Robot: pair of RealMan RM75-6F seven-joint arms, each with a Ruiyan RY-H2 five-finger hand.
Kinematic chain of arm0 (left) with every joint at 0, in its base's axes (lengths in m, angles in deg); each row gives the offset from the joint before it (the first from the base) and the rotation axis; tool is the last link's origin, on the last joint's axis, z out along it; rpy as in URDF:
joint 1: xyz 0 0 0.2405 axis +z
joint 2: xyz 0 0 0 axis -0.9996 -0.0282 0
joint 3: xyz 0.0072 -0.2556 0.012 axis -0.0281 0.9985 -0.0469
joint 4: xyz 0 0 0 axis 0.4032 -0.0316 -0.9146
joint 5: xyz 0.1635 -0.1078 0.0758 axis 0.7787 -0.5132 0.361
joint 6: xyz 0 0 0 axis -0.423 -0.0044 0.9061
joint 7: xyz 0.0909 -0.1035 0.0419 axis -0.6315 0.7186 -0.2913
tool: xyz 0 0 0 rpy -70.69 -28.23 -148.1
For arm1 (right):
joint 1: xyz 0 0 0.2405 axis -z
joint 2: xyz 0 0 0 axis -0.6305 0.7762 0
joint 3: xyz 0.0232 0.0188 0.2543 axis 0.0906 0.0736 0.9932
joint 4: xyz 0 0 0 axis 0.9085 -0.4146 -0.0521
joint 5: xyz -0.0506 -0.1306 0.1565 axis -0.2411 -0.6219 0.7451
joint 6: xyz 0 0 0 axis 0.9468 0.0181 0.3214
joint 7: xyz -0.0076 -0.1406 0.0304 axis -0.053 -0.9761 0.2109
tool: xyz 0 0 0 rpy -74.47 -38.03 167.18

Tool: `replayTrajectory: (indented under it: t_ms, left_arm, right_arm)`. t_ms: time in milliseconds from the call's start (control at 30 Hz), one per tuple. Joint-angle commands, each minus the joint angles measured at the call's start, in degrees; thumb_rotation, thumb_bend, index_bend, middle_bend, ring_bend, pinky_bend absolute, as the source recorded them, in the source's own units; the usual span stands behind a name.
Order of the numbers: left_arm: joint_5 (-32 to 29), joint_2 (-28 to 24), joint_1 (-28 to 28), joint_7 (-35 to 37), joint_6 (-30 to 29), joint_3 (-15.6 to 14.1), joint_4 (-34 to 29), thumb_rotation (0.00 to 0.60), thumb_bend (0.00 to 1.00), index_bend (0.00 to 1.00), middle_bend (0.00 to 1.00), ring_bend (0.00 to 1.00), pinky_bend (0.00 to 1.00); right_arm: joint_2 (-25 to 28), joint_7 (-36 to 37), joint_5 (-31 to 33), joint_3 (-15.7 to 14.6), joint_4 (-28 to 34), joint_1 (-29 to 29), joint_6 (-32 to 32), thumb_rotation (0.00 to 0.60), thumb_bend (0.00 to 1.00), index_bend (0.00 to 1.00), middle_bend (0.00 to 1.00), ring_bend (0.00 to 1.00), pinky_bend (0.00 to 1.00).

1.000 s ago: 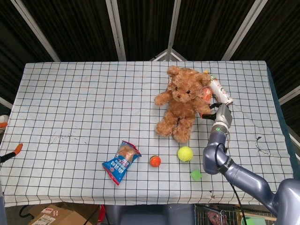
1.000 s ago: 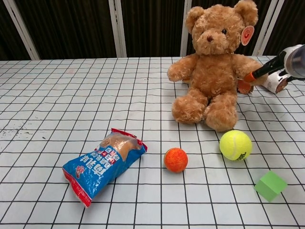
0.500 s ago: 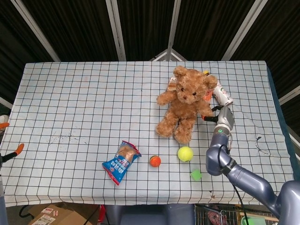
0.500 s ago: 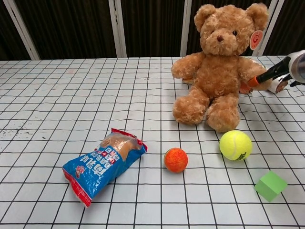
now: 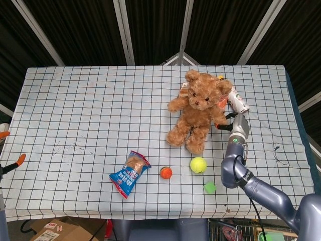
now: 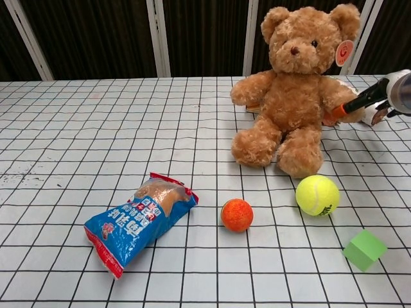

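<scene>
The teddy bear (image 5: 196,110) sat upright toward the far right part of the checked tablecloth (image 5: 80,115), and everything else is placed from it. The right hand (image 5: 226,122) reached the bear's arm on the side nearest the table's right edge, an orange-tipped finger (image 6: 347,106) touching the plush there. Whether the fingers closed around that arm or only pressed against it could not be told; most of the hand was cut off at the frame edge in the chest view and its fingers, though in sight in the head view, did not settle it.

Judged from this, the contact was a nudge or early grasp at the bear's arm. Doing it well would call for slow pressure low on the arm, since the bear is soft and top-heavy and could tip toward the bottle (image 5: 237,101) lying just behind it.

In front of the bear lay a tennis ball (image 6: 317,195), an orange ball (image 6: 237,215) and a green cube (image 6: 364,249); a blue snack bag (image 6: 140,219) lay farther off. A small packet behind the bear was mostly hidden. The left hand (image 5: 11,164) showed only as an orange-tipped sliver well away, its fingers unreadable.
</scene>
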Motion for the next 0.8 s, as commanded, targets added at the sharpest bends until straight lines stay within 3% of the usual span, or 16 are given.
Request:
replayTrajectory:
  t_ms: [33,233,533,800]
  left_arm:
    - [-0.08,0.02,-0.04,-0.14,0.08,-0.01,0.03,0.600,0.27,0.29,0.02,0.00,0.00]
    - [0.00,-0.11,0.05,-0.04,0.04,-0.08,-0.20,0.600,0.27,0.29,0.02,0.00,0.00]
    - [-0.14,-0.24,0.10,0.05,0.15,-0.08,-0.29,0.600,0.27,0.29,0.02,0.00,0.00]
    - [0.03,-0.31,0.25,0.13,-0.15,-0.11,-0.41,0.600,0.27,0.29,0.02,0.00,0.00]
  right_arm:
    - [0.05,-0.12,-0.53,-0.37,0.45,-0.03,-0.77,0.600,0.23,0.66,0.24,0.08,0.00]
    - [-1.18,-0.51,1.05,-0.90,-2.08,-0.01,1.30,0.600,0.23,0.67,0.24,0.08,0.00]
    - [0.05,-0.54,-0.44,-0.26,1.24,-0.34,-0.83,0.600,0.23,0.66,0.24,0.08,0.00]
    - [-0.85,-0.15,0.38,-0.91,-0.95,0.12,1.30,0.600,0.23,0.66,0.24,0.08,0.00]
